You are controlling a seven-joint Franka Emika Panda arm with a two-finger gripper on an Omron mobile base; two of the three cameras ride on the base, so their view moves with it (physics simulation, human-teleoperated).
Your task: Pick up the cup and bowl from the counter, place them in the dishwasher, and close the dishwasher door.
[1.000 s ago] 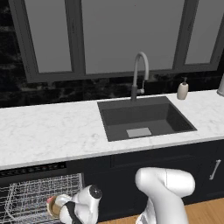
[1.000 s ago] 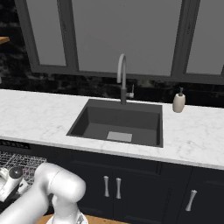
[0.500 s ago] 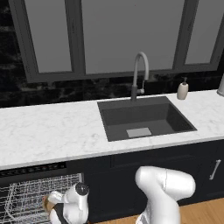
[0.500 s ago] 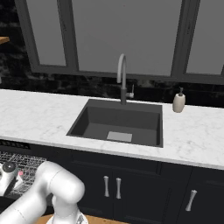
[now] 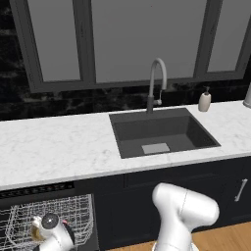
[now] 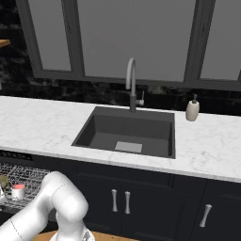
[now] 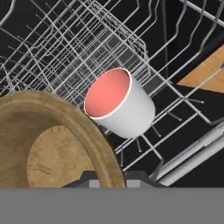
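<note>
The dishwasher stands open under the counter, with its white wire rack pulled into view. My gripper is low over the rack, shut on the rim of the golden-brown bowl, which looms large at the left of the hand view. The white cup with its red inside stands upright on the rack wires just beyond the bowl. From the right base view the cup sits in the rack beside the bowl. In the left base view the bowl shows beside my hand.
A dark sink with a curved faucet is set into the counter, and a beige soap dispenser stands to the right of it. Dark cabinets with short handles lie right of the dishwasher. Wooden floor shows past the rack.
My hand has moved left and lower over the rack, carrying the bowl with it. The cup has stayed in the rack.
</note>
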